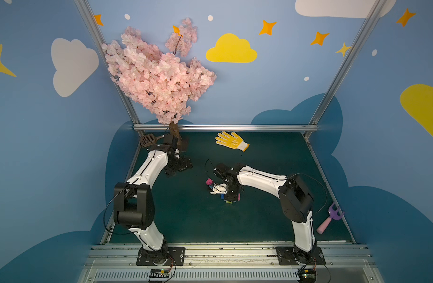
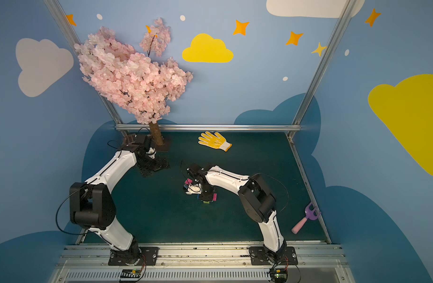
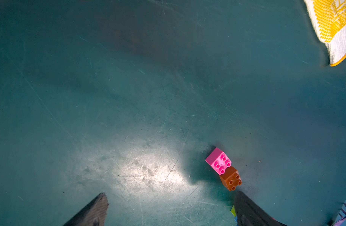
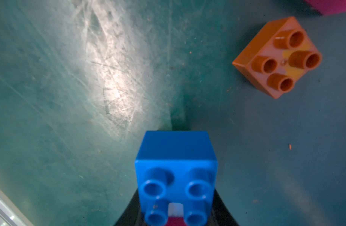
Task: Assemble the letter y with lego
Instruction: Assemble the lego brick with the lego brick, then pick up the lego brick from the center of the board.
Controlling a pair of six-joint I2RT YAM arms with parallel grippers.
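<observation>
My right gripper (image 4: 176, 207) is shut on a bright blue lego brick (image 4: 176, 172), studs toward the camera, low over the green mat (image 1: 186, 215). An orange brick (image 4: 278, 58) stands free on the mat nearby, with a pink brick (image 3: 219, 160) close to it. In both top views pink (image 1: 238, 196) and lime green (image 1: 229, 202) bricks peek out round the right gripper (image 1: 231, 196), which hides whether they form the letter y. My left gripper (image 1: 179, 167) hangs open and empty near the tree base, its fingertips (image 3: 103, 195) wide apart.
A yellow glove (image 1: 231, 141) lies at the back of the mat. A pink blossom tree (image 1: 173, 132) and a brown scoop (image 1: 146, 139) stand at the back left corner. A purple and pink toy rake (image 1: 329, 218) lies by the right edge.
</observation>
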